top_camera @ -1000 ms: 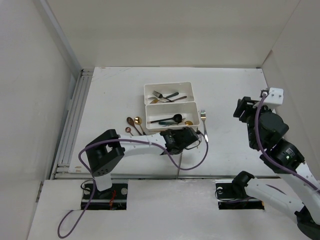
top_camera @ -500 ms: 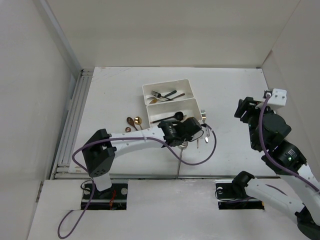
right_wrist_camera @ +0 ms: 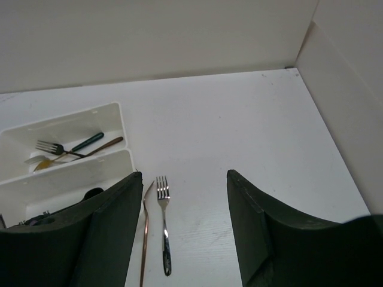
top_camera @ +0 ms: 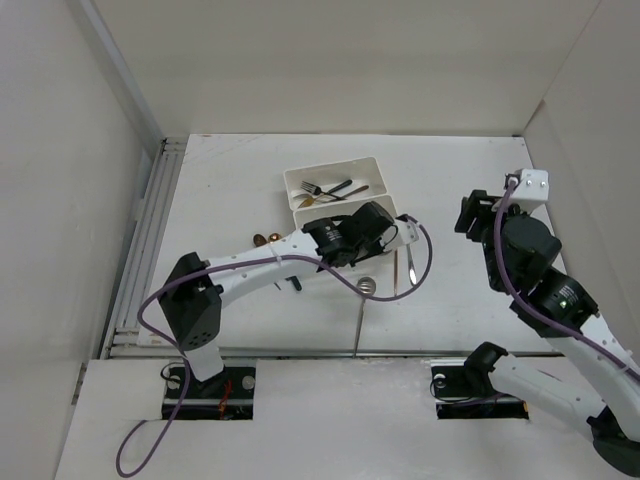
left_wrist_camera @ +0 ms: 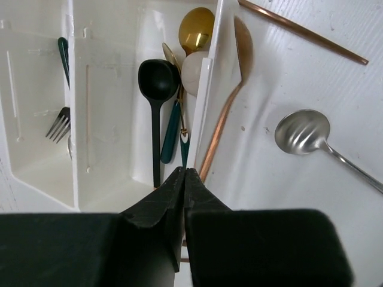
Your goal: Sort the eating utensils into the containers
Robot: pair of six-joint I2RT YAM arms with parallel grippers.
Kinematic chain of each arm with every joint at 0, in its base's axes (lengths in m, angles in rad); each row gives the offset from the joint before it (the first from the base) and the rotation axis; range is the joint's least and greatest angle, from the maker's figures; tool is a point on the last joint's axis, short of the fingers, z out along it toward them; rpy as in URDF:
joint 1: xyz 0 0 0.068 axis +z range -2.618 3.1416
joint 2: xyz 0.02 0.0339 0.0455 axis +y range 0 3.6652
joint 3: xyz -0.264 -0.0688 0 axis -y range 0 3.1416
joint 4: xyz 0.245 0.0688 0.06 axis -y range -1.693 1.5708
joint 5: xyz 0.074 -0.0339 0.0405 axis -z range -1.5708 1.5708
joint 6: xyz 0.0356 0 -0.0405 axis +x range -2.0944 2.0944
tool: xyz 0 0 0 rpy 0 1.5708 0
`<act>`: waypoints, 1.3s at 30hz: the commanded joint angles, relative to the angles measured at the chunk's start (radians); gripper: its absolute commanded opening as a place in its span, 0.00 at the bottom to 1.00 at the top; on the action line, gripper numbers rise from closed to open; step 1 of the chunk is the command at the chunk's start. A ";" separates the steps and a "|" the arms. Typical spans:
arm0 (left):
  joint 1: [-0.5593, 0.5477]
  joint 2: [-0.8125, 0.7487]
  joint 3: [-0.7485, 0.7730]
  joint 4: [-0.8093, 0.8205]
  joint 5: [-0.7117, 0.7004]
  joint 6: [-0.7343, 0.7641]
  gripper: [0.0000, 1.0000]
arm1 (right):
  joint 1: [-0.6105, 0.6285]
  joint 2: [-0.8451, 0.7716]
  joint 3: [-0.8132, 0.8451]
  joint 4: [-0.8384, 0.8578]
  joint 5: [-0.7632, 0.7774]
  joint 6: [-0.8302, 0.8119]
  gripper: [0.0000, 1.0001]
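My left gripper (left_wrist_camera: 184, 173) is shut over the near white tray (left_wrist_camera: 114, 119); a thin green-handled utensil (left_wrist_camera: 184, 143) runs straight out of its tips, apparently pinched. That tray holds a black spoon (left_wrist_camera: 157, 81), a gold spoon (left_wrist_camera: 196, 27) and another green-handled utensil (left_wrist_camera: 172, 128). The far tray (top_camera: 335, 165) holds forks (left_wrist_camera: 58, 125). A copper spoon (left_wrist_camera: 239, 48) lies against the near tray's outer wall. A silver spoon (top_camera: 368, 287) lies on the table. My right gripper (right_wrist_camera: 182, 221) is open and empty, raised at the right, above a fork (right_wrist_camera: 163, 227) and a copper utensil (right_wrist_camera: 145, 239).
Two or three small spoons (top_camera: 262, 240) lie left of the trays, partly behind my left arm. A loose copper handle (left_wrist_camera: 302, 33) lies right of the near tray. White walls close the table at the back and both sides. A purple cable (top_camera: 415, 285) loops by the fork.
My left gripper has moved from the table in front of the near tray to above that tray. The trays have shifted and turned a little. The right arm has shifted slightly left.
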 commanded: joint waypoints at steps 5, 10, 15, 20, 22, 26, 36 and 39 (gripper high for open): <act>0.003 -0.045 -0.078 0.058 0.051 0.015 0.00 | 0.006 -0.029 0.013 0.033 0.020 0.007 0.64; 0.012 -0.036 -0.066 0.037 0.095 0.038 0.00 | 0.006 -0.029 0.013 0.033 0.020 0.007 0.64; 0.012 0.002 -0.132 -0.026 0.197 0.047 0.26 | 0.006 -0.029 0.013 0.023 0.020 0.007 0.64; 0.012 0.057 -0.193 -0.026 0.307 0.072 0.39 | 0.006 -0.029 0.004 0.023 0.020 -0.004 0.64; 0.012 0.071 -0.179 -0.037 0.345 0.041 0.39 | 0.006 -0.029 0.004 0.023 0.020 -0.004 0.64; 0.012 0.128 -0.179 0.037 0.238 -0.021 0.35 | 0.006 -0.029 -0.006 0.023 0.020 -0.023 0.64; 0.158 0.103 -0.224 0.101 0.117 0.032 0.28 | 0.006 -0.029 -0.006 0.034 0.020 -0.055 0.64; 0.236 0.104 -0.224 0.091 0.126 0.032 0.28 | 0.006 -0.029 -0.006 0.034 0.020 -0.055 0.64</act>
